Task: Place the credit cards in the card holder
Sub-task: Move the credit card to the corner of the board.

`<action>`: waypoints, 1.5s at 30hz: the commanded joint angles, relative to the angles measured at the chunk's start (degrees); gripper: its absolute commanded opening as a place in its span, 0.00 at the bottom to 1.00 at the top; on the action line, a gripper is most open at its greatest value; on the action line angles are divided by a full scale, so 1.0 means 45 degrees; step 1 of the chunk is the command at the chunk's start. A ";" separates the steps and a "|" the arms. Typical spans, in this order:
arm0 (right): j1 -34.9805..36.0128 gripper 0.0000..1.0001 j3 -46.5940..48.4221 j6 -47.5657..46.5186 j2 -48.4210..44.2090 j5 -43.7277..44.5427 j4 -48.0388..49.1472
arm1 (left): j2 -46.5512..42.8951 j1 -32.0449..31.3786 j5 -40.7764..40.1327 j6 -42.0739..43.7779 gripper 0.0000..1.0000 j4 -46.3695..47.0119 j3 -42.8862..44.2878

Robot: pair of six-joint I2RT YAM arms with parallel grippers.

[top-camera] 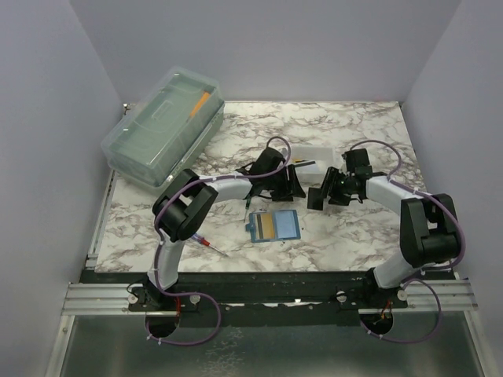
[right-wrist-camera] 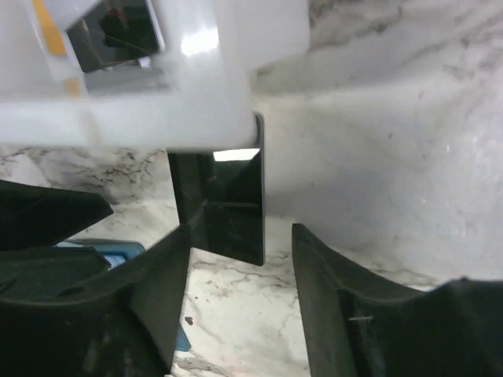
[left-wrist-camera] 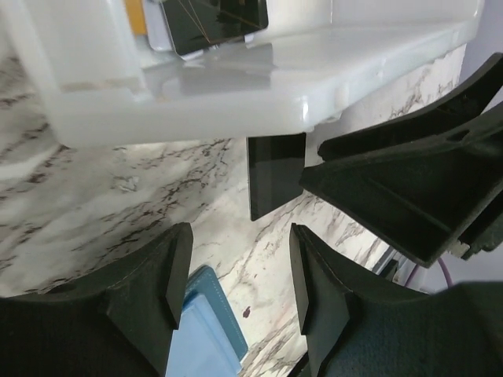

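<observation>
The teal-blue card holder (top-camera: 275, 225) lies open on the marble table with a yellow card in it, and its corner (left-wrist-camera: 208, 322) shows under my left fingers. A dark credit card (right-wrist-camera: 224, 204) lies flat below the white tray's (top-camera: 314, 153) rim, also visible in the left wrist view (left-wrist-camera: 275, 177). It lies below the left finger of my right gripper (right-wrist-camera: 240, 267), whose jaws stand apart over the card. My left gripper (left-wrist-camera: 240, 267) is open and empty, just left of the right gripper (top-camera: 317, 196). More cards (left-wrist-camera: 212, 20) lie in the tray, one dark, one orange.
A big clear lidded box (top-camera: 165, 126) sits at the back left. A red-tipped pen (top-camera: 208, 243) lies near the left arm's base. Lilac walls enclose the table on three sides.
</observation>
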 commanded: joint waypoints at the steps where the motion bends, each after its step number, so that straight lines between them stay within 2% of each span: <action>1: -0.0018 0.60 0.0540 -0.0031 0.1173 0.0428 0.1094 | -0.0994 0.0198 0.0114 0.0344 0.58 -0.0171 -0.0262; 5: -0.0021 0.63 0.0689 -0.0338 0.1836 0.0100 0.2224 | -0.1589 0.0277 0.0211 0.0198 0.58 0.0149 -0.1074; 9: 0.0120 0.63 0.0726 -0.1094 0.2132 -0.1320 0.2672 | -0.2107 0.0497 0.0384 0.0003 0.58 0.0523 -0.1858; 12: 0.0277 0.62 0.0404 -0.1452 0.1985 -0.2464 0.2909 | -0.2290 0.0742 0.0593 -0.0206 0.59 0.0862 -0.2230; 17: 0.0314 0.62 -0.0032 -0.1711 0.1165 -0.3192 0.2756 | -0.2163 0.0877 0.0835 -0.0455 0.59 0.1207 -0.2276; 19: 0.0315 0.61 0.0078 -0.1514 0.0734 -0.2691 0.2303 | -0.1883 0.0881 0.1070 -0.0599 0.59 0.1347 -0.2067; 22: 0.0315 0.62 0.0775 -0.0732 0.0235 0.0036 0.0223 | -0.1386 0.0848 0.1357 -0.0863 0.59 0.1490 -0.1678; 26: 0.0303 0.61 0.1146 -0.0382 -0.0280 0.1818 -0.1424 | -0.0975 0.0670 0.1553 -0.1200 0.59 0.1774 -0.1304; 32: 0.0276 0.33 0.1066 -0.0650 -0.0087 0.1896 -0.1804 | -0.0488 0.0533 0.1636 -0.1656 0.58 0.1979 -0.0982; 45: 0.0281 0.08 0.1070 -0.0815 0.0357 0.1762 -0.1757 | 0.0132 0.0460 0.1716 -0.2156 0.58 0.2193 -0.0694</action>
